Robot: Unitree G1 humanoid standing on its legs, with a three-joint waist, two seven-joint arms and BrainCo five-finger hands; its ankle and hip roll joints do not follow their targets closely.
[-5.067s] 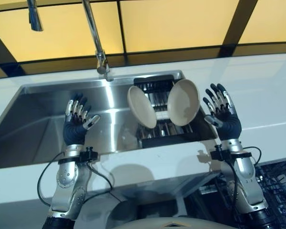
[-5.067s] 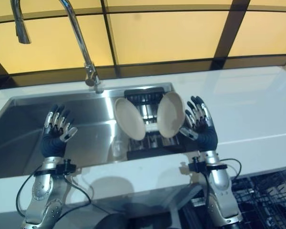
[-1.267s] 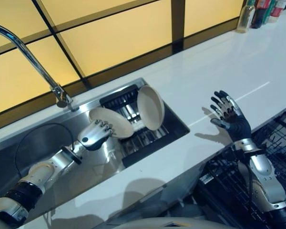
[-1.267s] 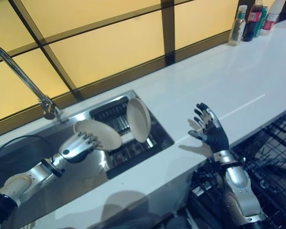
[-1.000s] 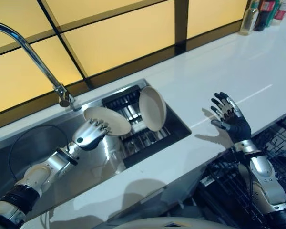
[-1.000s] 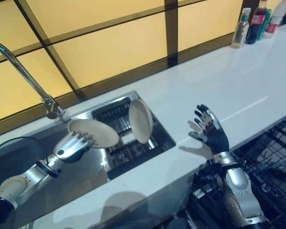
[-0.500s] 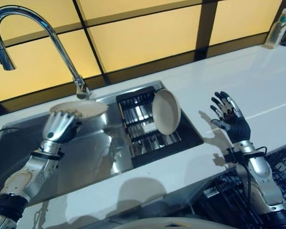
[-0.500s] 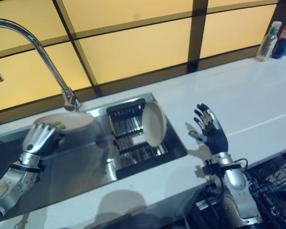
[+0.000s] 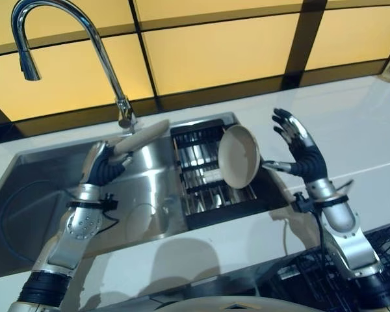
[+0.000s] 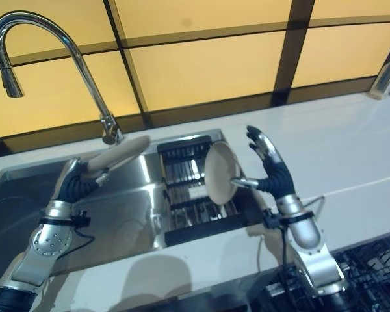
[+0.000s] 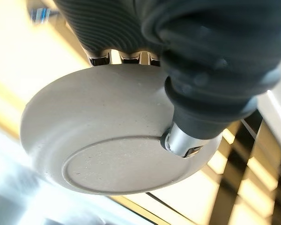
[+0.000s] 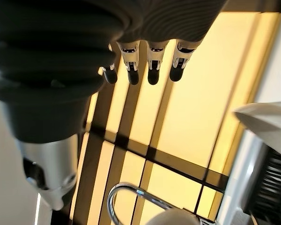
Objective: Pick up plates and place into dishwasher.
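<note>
My left hand (image 9: 103,168) is shut on a beige plate (image 9: 140,137), lifted above the sink beside the faucet's base and tilted with its far rim up. In the left wrist view the plate's underside (image 11: 117,145) shows, with the thumb (image 11: 180,140) pressed on it and the fingers over the rim. A second beige plate (image 9: 239,157) stands on edge in the black rack (image 9: 201,185) in the sink's right part. My right hand (image 9: 300,155) is open just right of it, fingers spread, thumb close to its rim; its straight fingers (image 12: 151,65) show in the right wrist view.
A tall curved faucet (image 9: 84,39) rises behind the steel sink (image 9: 45,188). White counter (image 9: 357,123) runs to the right, with a bottle (image 10: 385,78) at its far end. A dark wire dishwasher rack (image 9: 312,286) lies below the counter's front edge at lower right.
The view has swung. My left hand has carried the plate toward the faucet's base and tilted it up. My right hand has come in close beside the standing plate.
</note>
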